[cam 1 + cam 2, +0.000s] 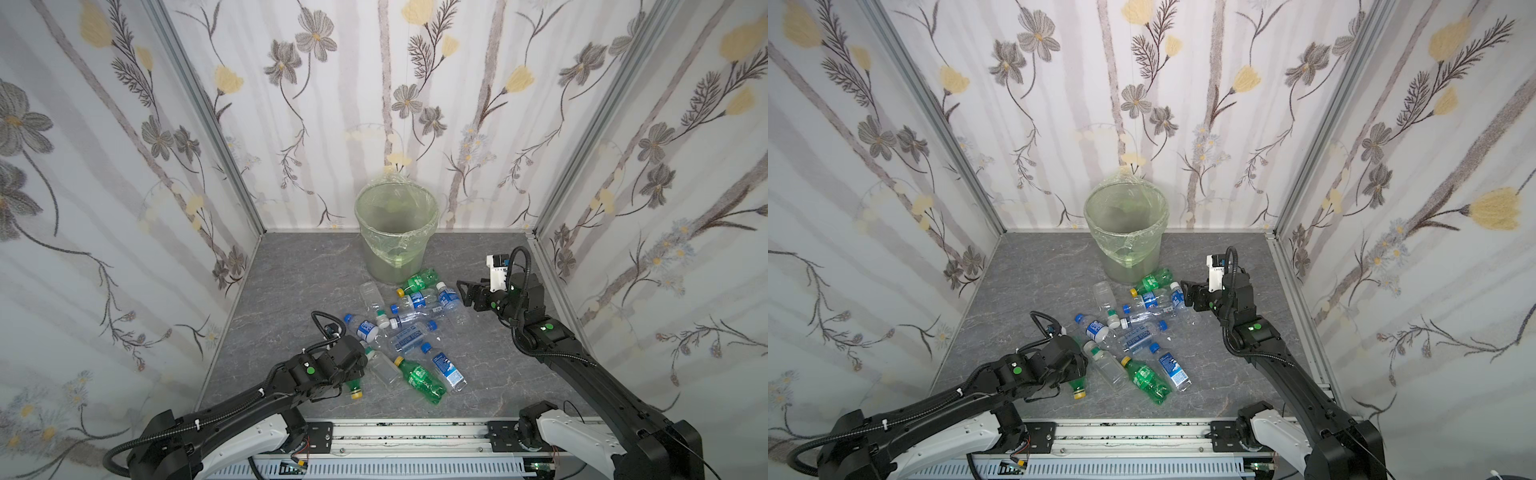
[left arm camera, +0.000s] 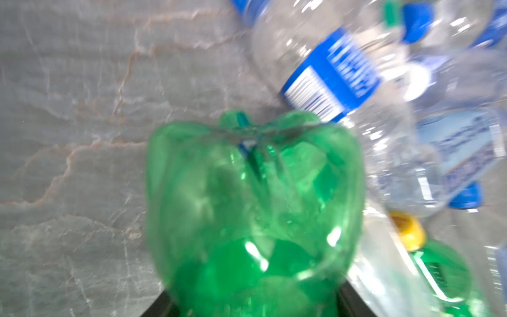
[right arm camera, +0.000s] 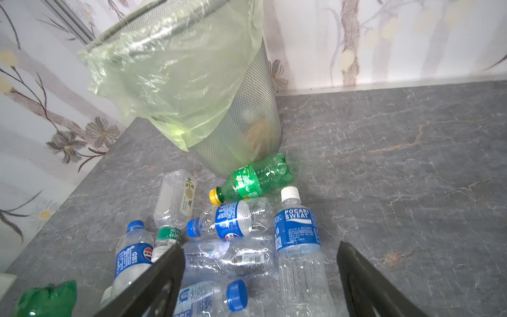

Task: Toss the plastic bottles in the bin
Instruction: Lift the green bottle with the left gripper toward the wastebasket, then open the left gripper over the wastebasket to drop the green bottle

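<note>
The bin (image 1: 362, 216) (image 1: 1096, 224) (image 3: 255, 115), a mesh bucket lined with a pale green bag, stands at the back wall. Several plastic bottles (image 1: 409, 334) (image 1: 1140, 334) lie in a heap in front of it. My left gripper (image 1: 358, 369) (image 1: 1077, 368) (image 2: 253, 307) is shut on a green bottle (image 1: 352, 384) (image 2: 252, 192) with a yellow cap, low at the heap's near left edge. My right gripper (image 1: 463, 291) (image 1: 1185, 291) (image 3: 260, 274) hangs open over the heap's right side. A clear blue-labelled bottle (image 3: 297, 233) (image 1: 449, 299) lies below its fingers.
Flowered walls close in the left, back and right. A metal rail (image 1: 415, 432) runs along the front edge. Another green bottle (image 1: 419, 282) leans against the bin's base. Bare grey floor (image 1: 291, 282) lies left of the heap and also right of it (image 3: 411, 164).
</note>
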Robot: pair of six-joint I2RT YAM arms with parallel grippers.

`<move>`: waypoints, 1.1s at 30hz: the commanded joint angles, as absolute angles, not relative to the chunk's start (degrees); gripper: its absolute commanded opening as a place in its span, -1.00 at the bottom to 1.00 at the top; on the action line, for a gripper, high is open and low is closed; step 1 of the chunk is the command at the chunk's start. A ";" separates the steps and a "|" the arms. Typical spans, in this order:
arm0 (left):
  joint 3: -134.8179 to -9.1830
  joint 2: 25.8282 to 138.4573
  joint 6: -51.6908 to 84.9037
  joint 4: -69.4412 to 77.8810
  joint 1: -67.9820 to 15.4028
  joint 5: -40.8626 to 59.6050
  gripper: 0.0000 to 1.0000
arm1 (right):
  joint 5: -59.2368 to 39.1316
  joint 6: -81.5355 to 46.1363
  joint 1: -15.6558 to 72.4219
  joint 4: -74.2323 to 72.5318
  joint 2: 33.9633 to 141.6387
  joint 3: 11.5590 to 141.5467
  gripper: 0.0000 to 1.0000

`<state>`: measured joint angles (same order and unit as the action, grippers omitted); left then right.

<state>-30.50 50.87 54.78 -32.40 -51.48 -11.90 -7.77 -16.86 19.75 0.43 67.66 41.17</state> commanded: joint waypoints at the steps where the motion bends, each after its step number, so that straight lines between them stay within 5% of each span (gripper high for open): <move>1: -35.70 50.10 48.39 -32.90 -51.28 -17.87 0.17 | -8.23 -17.37 19.74 -0.18 66.54 40.32 0.73; 10: -50.90 52.23 34.52 -32.83 -51.27 -32.19 0.09 | -5.59 -17.93 19.73 1.52 62.56 37.29 0.69; 19: -63.52 51.13 23.19 -28.25 -51.30 -36.04 0.07 | -4.40 -18.54 19.79 1.93 58.84 34.72 0.67; 23: -71.43 58.25 15.41 -19.37 -48.99 -33.38 0.13 | -4.17 -18.96 19.79 1.57 58.50 34.88 0.67; 27: -93.17 78.37 12.19 -12.12 -39.58 -18.77 0.09 | -4.13 -21.41 19.82 0.01 59.73 34.96 0.64; 28: -100.27 84.70 10.71 -12.22 -38.30 -17.58 0.13 | -4.75 -22.22 19.89 -0.05 60.24 35.27 0.63; 31: -117.83 100.78 9.48 -15.09 -34.30 -12.97 0.90 | -6.14 -24.50 20.20 0.28 61.08 35.83 0.62; 33: -125.44 108.22 10.08 -18.81 -32.44 -12.69 1.00 | -6.35 -25.27 20.52 1.15 60.80 35.88 0.63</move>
<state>-118.45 101.95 11.84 -15.29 -34.39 -16.97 -5.10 -22.59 20.16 2.42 60.80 35.20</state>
